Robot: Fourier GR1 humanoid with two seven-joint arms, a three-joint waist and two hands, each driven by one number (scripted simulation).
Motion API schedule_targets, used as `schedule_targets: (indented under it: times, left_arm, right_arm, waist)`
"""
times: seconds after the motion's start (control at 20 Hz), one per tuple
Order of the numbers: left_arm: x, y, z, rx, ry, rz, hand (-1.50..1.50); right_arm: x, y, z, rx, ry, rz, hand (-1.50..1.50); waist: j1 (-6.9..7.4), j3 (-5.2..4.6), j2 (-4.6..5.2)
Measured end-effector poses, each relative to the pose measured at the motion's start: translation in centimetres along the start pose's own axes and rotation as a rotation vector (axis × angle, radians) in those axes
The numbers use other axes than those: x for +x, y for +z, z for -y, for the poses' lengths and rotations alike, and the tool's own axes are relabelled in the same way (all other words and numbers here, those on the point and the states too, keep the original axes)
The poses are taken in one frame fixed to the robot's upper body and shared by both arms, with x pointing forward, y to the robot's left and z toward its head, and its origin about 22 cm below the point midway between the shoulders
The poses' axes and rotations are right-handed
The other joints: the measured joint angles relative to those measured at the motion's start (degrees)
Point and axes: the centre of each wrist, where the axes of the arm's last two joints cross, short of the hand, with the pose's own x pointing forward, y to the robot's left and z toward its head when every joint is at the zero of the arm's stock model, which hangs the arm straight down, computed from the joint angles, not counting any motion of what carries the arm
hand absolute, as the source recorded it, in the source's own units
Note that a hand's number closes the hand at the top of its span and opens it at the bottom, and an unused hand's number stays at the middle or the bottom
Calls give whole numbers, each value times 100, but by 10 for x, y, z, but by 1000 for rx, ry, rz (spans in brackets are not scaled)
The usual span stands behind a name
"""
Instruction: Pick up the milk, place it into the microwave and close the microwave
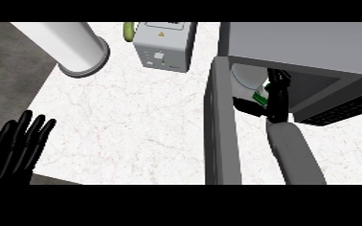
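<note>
From the head view I see my right hand (278,96) inside the cavity of the boxy grey microwave (297,43), its grey forearm running in from the lower edge. The small white milk carton with green print (259,95) sits against the left side of that hand, also within the cavity. The black of the hand merges with the dark interior, so I cannot tell whether the hand is clasping the carton or merely lying beside it. Just beyond and left of the carton shows part of a round white plate (244,76) on the microwave floor. The grey microwave door (220,124) stands wide open, seen edge-on as a long slab to the left of my right forearm. My left hand (21,146) rests far off to the left at the lower corner, open, fingers straight and pointing up, holding nothing, at the near edge of the white marbled counter (141,119). Well ahead of that hand stands a tall white cylinder (71,43). To the right of the cylinder, between it and the microwave, sits a light grey box-shaped appliance (166,45) with a small yellow-green object (129,31) at its far left corner.
</note>
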Motion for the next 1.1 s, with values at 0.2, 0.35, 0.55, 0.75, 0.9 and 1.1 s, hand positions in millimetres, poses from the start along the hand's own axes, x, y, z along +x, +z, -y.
schedule_targets:
  times: [0.2, 0.35, 0.55, 0.75, 0.9, 1.1]
  left_arm:
    - [0, -2, 5, -8, 3, 4, -150]
    - [-2, -4, 9, -11, 5, 7, -150]
    - [-3, -5, 14, -4, 12, 1, -150]
    - [-4, -8, 19, -12, 10, -1, -150]
    - [-7, -10, 22, -24, 12, -12, -150]
    - [-12, -15, 28, -44, 21, -31, -150]
  right_arm:
    - [-4, -5, 5, 1, -6, 4, -150]
    - [-6, -11, 9, -6, -25, -1, -150]
    - [-6, -11, 4, 1, -61, -21, -150]
    - [-5, -11, -2, 7, -96, -43, -150]
    - [-6, -10, -4, 28, -122, -51, -150]
    - [-6, -10, -9, 62, -196, -73, -150]
  waist:
    - [-80, -9, -55]
    - [-123, -24, -88]
    - [-190, -30, -112]
    - [-271, -40, -134]
    - [-350, -47, -151]
    - [-486, -56, -178]
